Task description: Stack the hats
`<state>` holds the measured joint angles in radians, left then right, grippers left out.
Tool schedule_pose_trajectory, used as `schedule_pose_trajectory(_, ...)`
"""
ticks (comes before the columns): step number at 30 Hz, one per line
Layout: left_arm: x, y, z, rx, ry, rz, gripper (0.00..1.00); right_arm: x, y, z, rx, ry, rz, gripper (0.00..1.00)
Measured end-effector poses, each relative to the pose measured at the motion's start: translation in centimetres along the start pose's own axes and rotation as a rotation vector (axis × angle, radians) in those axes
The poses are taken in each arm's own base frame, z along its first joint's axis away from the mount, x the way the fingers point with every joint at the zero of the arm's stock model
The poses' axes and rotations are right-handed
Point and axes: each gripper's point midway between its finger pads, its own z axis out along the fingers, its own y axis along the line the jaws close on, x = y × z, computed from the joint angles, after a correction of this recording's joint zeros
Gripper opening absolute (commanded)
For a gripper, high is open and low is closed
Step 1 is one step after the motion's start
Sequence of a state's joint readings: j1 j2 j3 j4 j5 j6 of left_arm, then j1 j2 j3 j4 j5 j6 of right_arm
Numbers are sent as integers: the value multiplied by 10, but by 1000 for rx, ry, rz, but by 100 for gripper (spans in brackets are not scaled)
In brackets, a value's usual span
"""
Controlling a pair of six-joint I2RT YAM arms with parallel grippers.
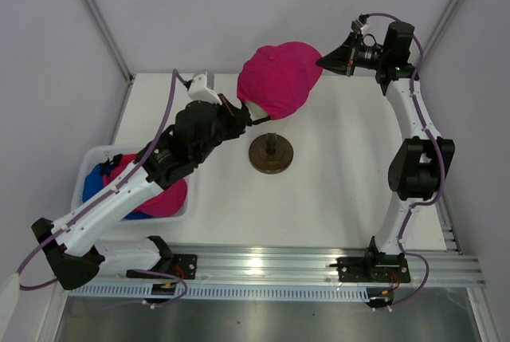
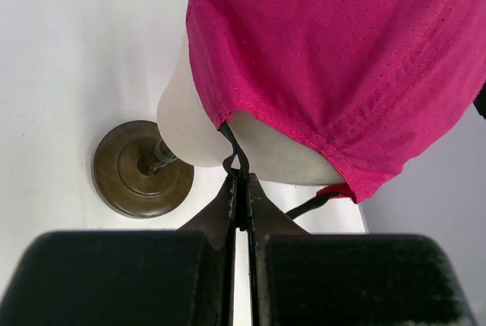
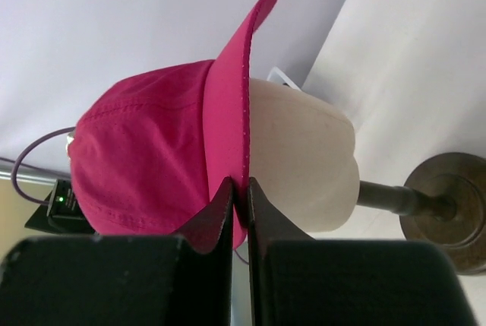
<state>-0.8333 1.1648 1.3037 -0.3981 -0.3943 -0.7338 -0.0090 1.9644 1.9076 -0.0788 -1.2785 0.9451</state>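
Note:
A magenta-pink hat (image 1: pixel 279 77) sits on the cream mannequin head (image 2: pixel 190 125). My left gripper (image 2: pixel 241 179) is shut on the black strap (image 2: pixel 231 147) at the hat's rear edge. In the top view the left gripper (image 1: pixel 249 119) is just left of the head. My right gripper (image 3: pixel 240 186) is shut on the hat's brim (image 3: pixel 231 98), at the far right side of the hat (image 3: pixel 144 151). From above, the right gripper (image 1: pixel 328 61) shows at the brim's tip. More hats lie in the basket, a pink one (image 1: pixel 165 198) and a blue one (image 1: pixel 99 179), partly hidden by the left arm.
The white mesh basket (image 1: pixel 89 155) stands at the table's left edge under the left arm. The head rests on a thin post over a round brown base (image 1: pixel 271 154) at mid-table. Pale walls close in behind and on both sides.

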Motion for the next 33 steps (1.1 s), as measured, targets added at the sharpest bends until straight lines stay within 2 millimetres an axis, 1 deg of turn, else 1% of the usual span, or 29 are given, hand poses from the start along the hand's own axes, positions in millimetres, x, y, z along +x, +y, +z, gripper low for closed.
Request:
schedule_pose_trajectory(4,5,8,3,-31,-3,-17,1,10,-10,-1,40,-17,23,0)
schedule_pose_trajectory(6,4,14,5,-49,-3,-22,1,16,-12,-3,60,-31,36,0)
schedule_pose_trajectory(9,-5,27,10,-74,-15,-42,1,26,-8,-10,92,-65,30,0)
schedule_pose_trajectory(14,-29,52,22,-93,-38,-73,1,43,7,-19,133,-113,-7,0)
schedule_pose_trajectory(17,-37,66,37,-100,-16,-75,1,56,12,-19,153,-131,-10,0)
schedule_pose_trajectory(22,-44,79,75,-108,43,-43,1,80,20,-13,201,-174,-20,0)
schedule_pose_trajectory(27,-68,90,110,-118,52,-21,1,104,27,-8,256,-238,-33,0)
schedule_pose_trajectory(30,-79,94,124,-110,57,-15,1,121,36,-2,276,-265,-39,0)
schedule_pose_trajectory(33,-90,95,135,-90,66,-11,1,132,50,4,293,-297,-64,0)
